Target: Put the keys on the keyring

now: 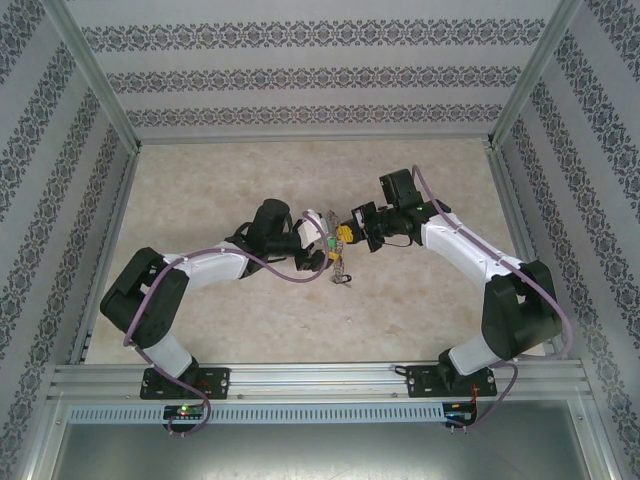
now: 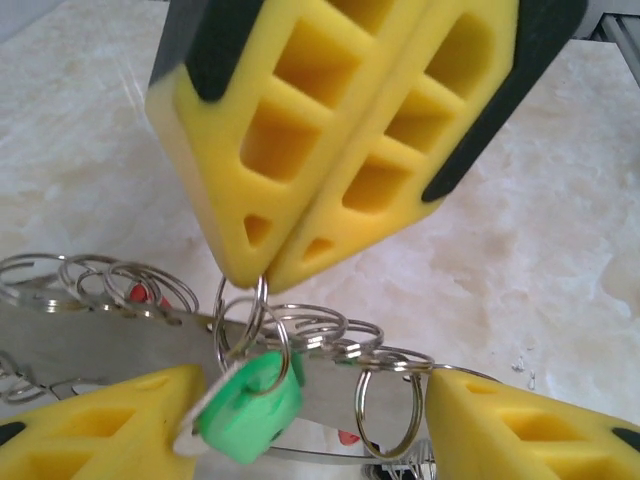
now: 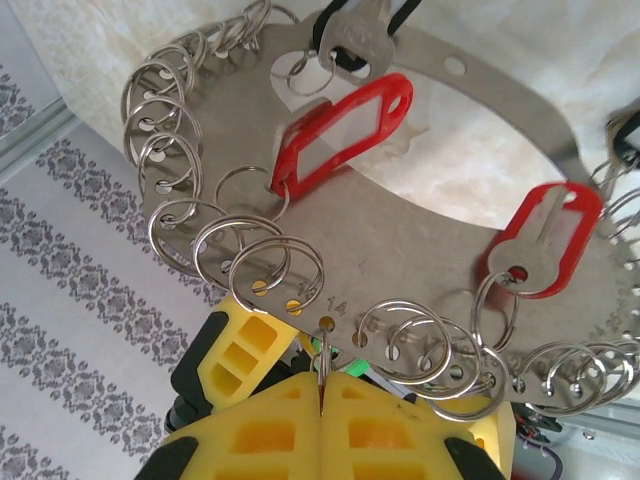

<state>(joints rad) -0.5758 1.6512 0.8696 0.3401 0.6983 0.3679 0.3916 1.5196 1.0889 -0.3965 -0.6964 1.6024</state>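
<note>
The two arms meet over the middle of the table (image 1: 250, 180). The keyring (image 3: 420, 240) is a flat grey metal oval with many small split rings along its edge, and it is lifted off the table.

The left gripper (image 2: 315, 380) is part open around it: its yellow fingers (image 2: 100, 420) stand apart with the metal band between them. The right gripper (image 3: 322, 385) is clenched, and its two pads are pressed together on one small ring (image 3: 322, 352) at the band's edge.

Two red keys hang on the keyring. The key with the pale label (image 3: 340, 130) hangs from a ring through a hole in the band. The other red key (image 3: 545, 240) lies against the band with a silver key blade over it, on a ring near the edge. A green tag (image 2: 250, 405) hangs just below the ring that the right gripper pinches, beside the left finger.
</note>
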